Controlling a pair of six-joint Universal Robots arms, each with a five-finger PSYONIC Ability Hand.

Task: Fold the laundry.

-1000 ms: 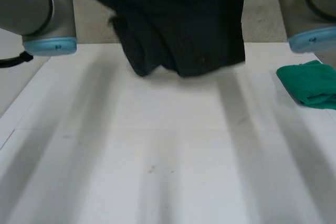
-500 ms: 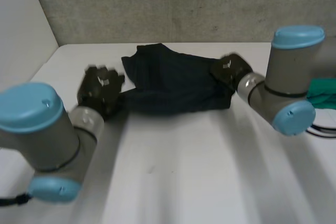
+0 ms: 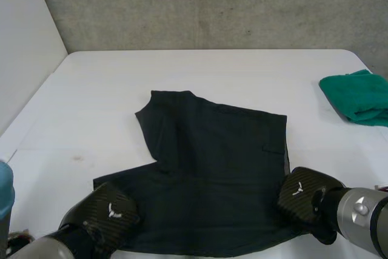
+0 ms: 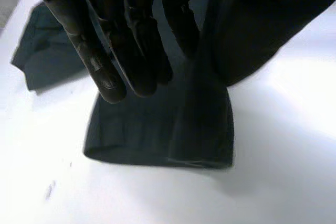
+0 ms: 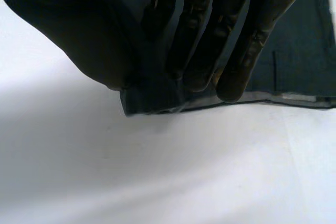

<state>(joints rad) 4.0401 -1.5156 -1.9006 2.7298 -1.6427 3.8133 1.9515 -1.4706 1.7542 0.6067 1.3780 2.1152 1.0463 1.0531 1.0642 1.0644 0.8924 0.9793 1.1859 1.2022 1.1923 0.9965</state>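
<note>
A dark pair of shorts lies spread on the white table point(image 3: 91, 101), its waist end toward the right and its legs toward the left. My left hand point(image 3: 109, 213) rests at the shorts' near left corner. In the left wrist view its straight fingers point(image 4: 131, 40) lie over the shorts point(image 4: 147, 129), and a ridge of cloth rises between them and the thumb. My right hand point(image 3: 303, 195) is at the near right corner. In the right wrist view the right hand point(image 5: 210, 35) has straight fingers pinching the shorts' waist corner point(image 5: 152, 100) against the thumb.
A crumpled green cloth point(image 3: 357, 96) lies at the table's right edge. A concrete wall stands behind the table. Bare white table point(image 5: 157, 171) lies in front of the shorts' near edge.
The pair of shorts hung in the air a second ago, was lowered at the far side of the table, and now lies spread flat. Both hands have pulled back to its near corners.
</note>
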